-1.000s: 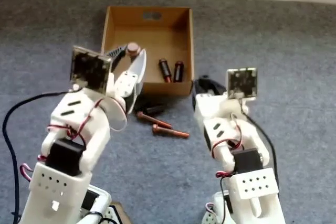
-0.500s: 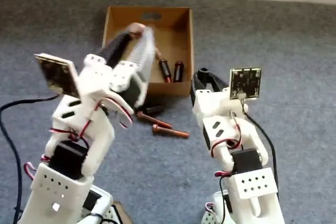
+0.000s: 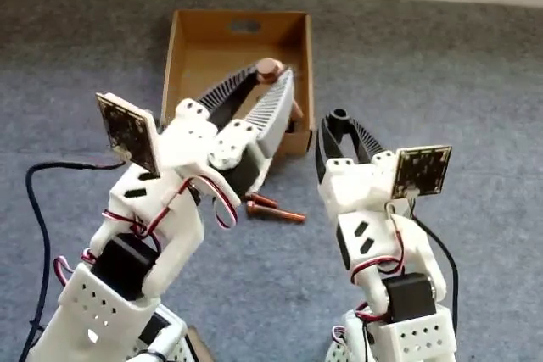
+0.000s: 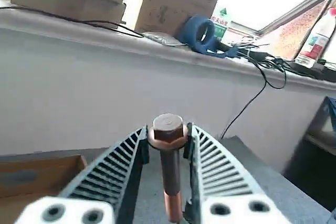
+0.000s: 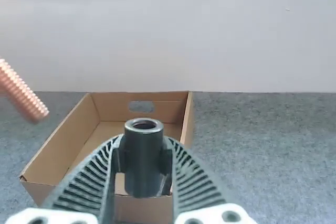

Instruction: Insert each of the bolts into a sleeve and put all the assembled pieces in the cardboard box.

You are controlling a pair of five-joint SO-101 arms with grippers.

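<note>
My left gripper (image 3: 270,75) is shut on a copper bolt (image 3: 270,68), head at the fingertips, above the front right part of the cardboard box (image 3: 197,41). In the left wrist view the bolt (image 4: 168,171) runs along between the fingers of the gripper (image 4: 167,129). My right gripper (image 3: 341,121) is shut on a black sleeve (image 3: 339,115), just right of the box's front corner. The right wrist view has the sleeve (image 5: 142,156) with its open bore facing outward, and the bolt's threaded end (image 5: 22,97) off to one side. Two loose bolts (image 3: 277,208) lie on the carpet between the arms.
Grey carpet (image 3: 458,82) covers the table. The left arm hides much of the box floor. The box (image 5: 94,114) stands straight beyond the held sleeve. A black cable (image 3: 34,209) trails at the left arm's base.
The left arm has swung the bolt to the right, from over the box's left side towards the right gripper. The right arm has lifted and tilted the sleeve upward.
</note>
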